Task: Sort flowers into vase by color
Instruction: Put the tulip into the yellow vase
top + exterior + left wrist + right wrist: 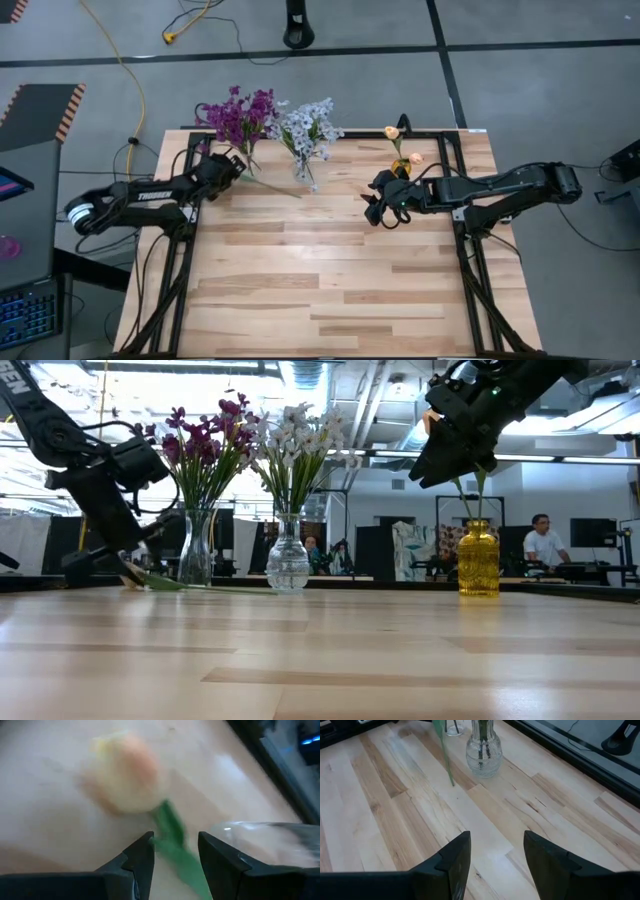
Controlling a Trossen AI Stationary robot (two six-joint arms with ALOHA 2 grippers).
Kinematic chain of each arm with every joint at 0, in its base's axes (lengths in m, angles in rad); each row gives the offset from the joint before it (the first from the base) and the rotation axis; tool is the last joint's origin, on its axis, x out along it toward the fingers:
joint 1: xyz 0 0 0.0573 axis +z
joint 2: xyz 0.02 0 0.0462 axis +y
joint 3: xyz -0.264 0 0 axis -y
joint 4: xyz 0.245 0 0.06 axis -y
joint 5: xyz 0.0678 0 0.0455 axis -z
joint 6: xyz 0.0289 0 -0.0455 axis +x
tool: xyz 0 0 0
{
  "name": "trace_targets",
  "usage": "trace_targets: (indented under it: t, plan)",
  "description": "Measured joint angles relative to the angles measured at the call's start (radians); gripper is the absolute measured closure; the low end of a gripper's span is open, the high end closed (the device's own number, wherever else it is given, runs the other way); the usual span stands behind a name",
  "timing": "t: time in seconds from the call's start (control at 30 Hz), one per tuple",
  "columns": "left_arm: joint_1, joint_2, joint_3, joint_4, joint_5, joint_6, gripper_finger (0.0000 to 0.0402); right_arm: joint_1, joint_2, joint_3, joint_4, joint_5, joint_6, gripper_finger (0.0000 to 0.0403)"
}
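A peach-cream bud [125,775] on a green stem [172,842] lies on the table; its stem [275,187] runs out toward the table's middle. My left gripper [175,850] is open and low over it by the purple vase, one finger on each side of the stem just below the bud; I cannot tell whether they touch it. Purple flowers [237,115] stand in a clear vase [197,550]. Blue-white flowers [308,125] stand in a round clear vase [288,565]. Two peach buds [403,145] stand in an amber vase [478,560]. My right gripper [495,855] is open and empty, raised beside the amber vase [400,168].
The three vases stand in a row along the table's far edge. The round clear vase [482,752] and the lying stem [445,755] show ahead of my right gripper. The bare wooden tabletop [320,290] stretches from the middle to the near edge. People stand in the room behind the table.
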Motion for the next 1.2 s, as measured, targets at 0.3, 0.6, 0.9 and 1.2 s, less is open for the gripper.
trace_targets:
  t: [0.3,0.6,0.9,1.2]
  plan:
    - [0.015,0.054,0.000,0.071,-0.001,0.000,0.0263,0.000,0.000,0.000,0.000,0.000,0.000,0.0194]
    - [0.053,0.104,0.003,0.098,0.017,-0.007,0.0263,0.000,0.000,0.000,0.000,0.000,0.000,0.0194]
    - [0.053,0.106,0.002,0.092,0.011,0.021,0.0304,0.000,0.000,0.000,0.000,0.000,0.000,0.0194]
    - [0.053,0.107,0.001,0.094,0.006,0.045,0.0357,0.000,0.000,0.000,0.000,0.000,0.000,0.0194]
